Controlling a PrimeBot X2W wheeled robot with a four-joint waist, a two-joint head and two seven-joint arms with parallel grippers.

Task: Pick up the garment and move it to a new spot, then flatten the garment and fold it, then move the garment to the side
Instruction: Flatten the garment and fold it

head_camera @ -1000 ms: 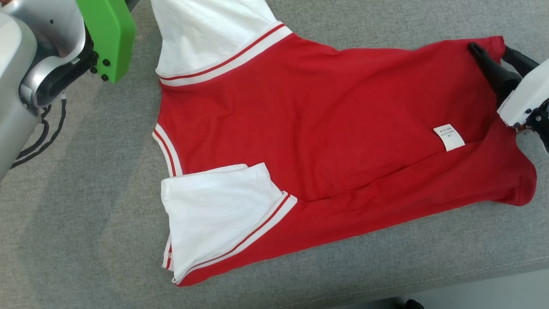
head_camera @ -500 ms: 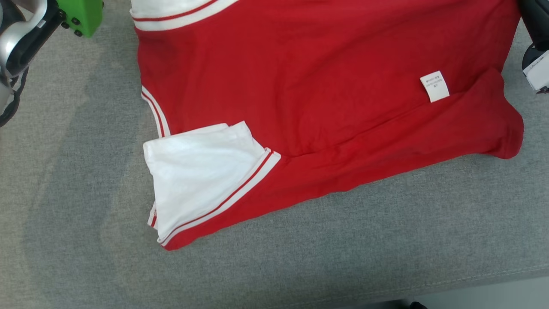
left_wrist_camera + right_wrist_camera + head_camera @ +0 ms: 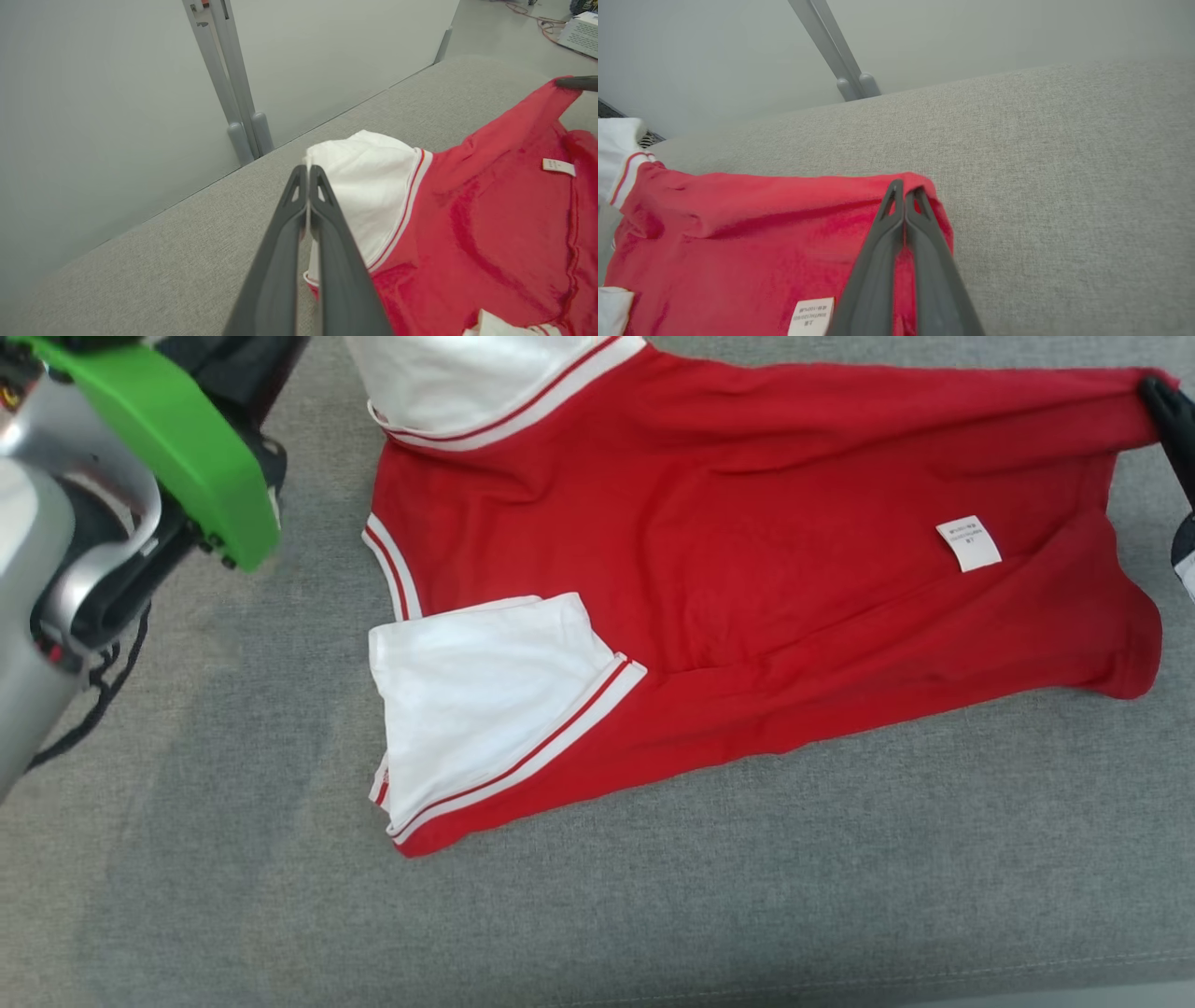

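The garment (image 3: pixel 709 560) is a red shirt with white sleeves and striped trim, spread on the grey padded surface (image 3: pixel 653 896) with its white label (image 3: pixel 969 542) facing up. My left gripper (image 3: pixel 307 175) is shut on the edge of the far white sleeve (image 3: pixel 369 186). At the right edge of the head view, my right gripper (image 3: pixel 1160 399) is shut on the garment's far hem corner, seen close up in the right wrist view as the gripper (image 3: pixel 904 191) pinching red cloth (image 3: pixel 738 224). The near white sleeve (image 3: pixel 476 695) lies folded onto the red body.
My left arm with its green cover (image 3: pixel 177 439) hangs over the upper left of the surface. A pale wall panel with a grey post (image 3: pixel 233 93) runs behind the surface. The surface's front edge (image 3: pixel 934 980) runs along the bottom.
The head camera has shifted. My right gripper has shut on the far hem corner, and the far edge of the garment now runs taut between both grippers.
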